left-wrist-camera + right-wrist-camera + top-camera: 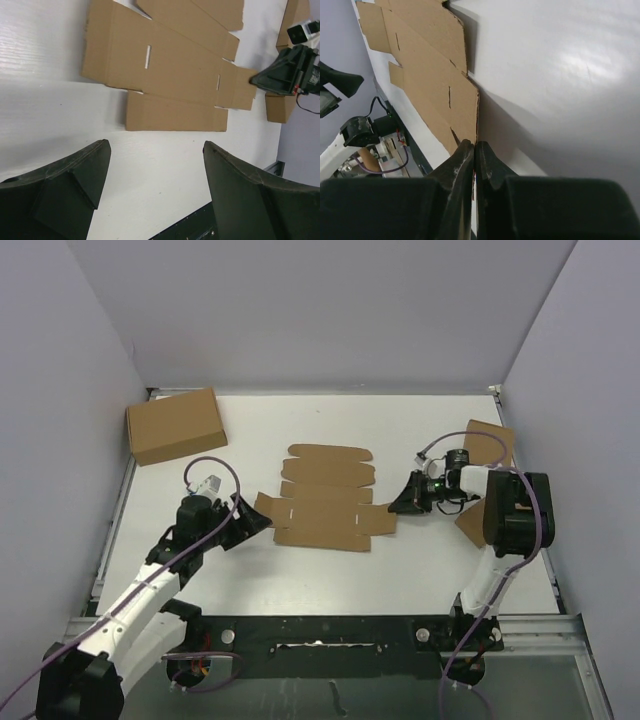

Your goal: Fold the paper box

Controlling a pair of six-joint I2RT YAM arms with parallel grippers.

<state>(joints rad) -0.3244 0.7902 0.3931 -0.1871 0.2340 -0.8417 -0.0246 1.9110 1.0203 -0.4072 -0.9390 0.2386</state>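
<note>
Right gripper (pixel 474 150) fingers pressed together on the very edge of the sheet (pixel 325 505), at its right-hand flap; that flap is raised a little, with shadow under it. Left gripper (pixel 155 146) jaws apart over bare tabletop (pixel 300 420), just off the sheet's left flap, touching nothing. Sheet is the paper box, unfolded, lying mid-tabletop about midway between the left and right edges, long flaps toward the far edge. Risks as judged: the pinch takes only a sliver of cardboard, so a lift or pull could slip free. With nothing pinning the left side, the whole sheet may slide or swing across instead of bending at a score line. A fold started from one corner could crease off-line or tear at a slot. Right arm works close to the brown boxes (pixel 490 440) at the right edge and could knock them. Surface: white, smooth, faint grain, some glare, likely low friction. Closed carton (pixel 175 425) sits in the far-left corner, well apart from the sheet. Room: plain pale walls (pixel 320 310) on the left, far and right sides; dark metal rail along the near edge.
</note>
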